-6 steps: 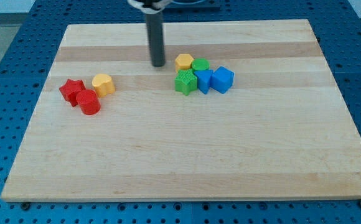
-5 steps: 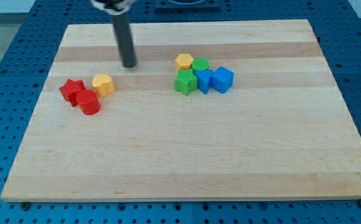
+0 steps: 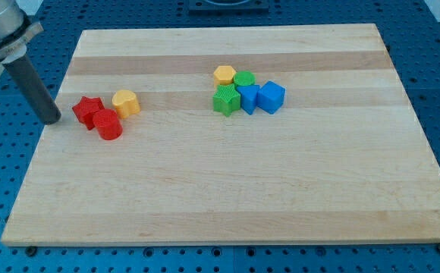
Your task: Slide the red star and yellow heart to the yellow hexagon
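Red star (image 3: pixel 88 111) sits just right of my tip (image 3: pixel 52 120), apart from it; yellow heart (image 3: pixel 126 101) lies beyond, yellow hexagon (image 3: pixel 224 75) far right. No jaws exist, only a rod.

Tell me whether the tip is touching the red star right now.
No: my tip stands at the view's left of the red star, with a strip of bare board between them.

You see a red cylinder (image 3: pixel 108 125) well left of the green star (image 3: pixel 225 99); a green cylinder (image 3: pixel 244 79), blue triangular block (image 3: pixel 248 99) and blue cube (image 3: pixel 271 97) cluster at its right, all on the wooden counter (image 3: pixel 227 197).
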`<state>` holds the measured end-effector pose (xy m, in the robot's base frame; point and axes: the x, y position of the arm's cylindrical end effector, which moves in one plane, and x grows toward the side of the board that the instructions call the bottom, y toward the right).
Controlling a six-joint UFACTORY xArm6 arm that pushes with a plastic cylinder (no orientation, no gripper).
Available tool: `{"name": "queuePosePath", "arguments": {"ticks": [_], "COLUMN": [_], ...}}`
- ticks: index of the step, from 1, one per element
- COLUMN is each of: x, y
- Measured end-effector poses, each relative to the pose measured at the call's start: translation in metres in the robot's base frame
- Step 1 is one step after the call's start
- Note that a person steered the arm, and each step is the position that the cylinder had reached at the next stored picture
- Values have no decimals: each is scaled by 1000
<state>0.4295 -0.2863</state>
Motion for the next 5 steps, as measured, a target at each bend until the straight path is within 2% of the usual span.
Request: {"name": "queuePosePath", "arguments": {"ticks": [2,5], "x": [-1,-22], "y": [17,95]}}
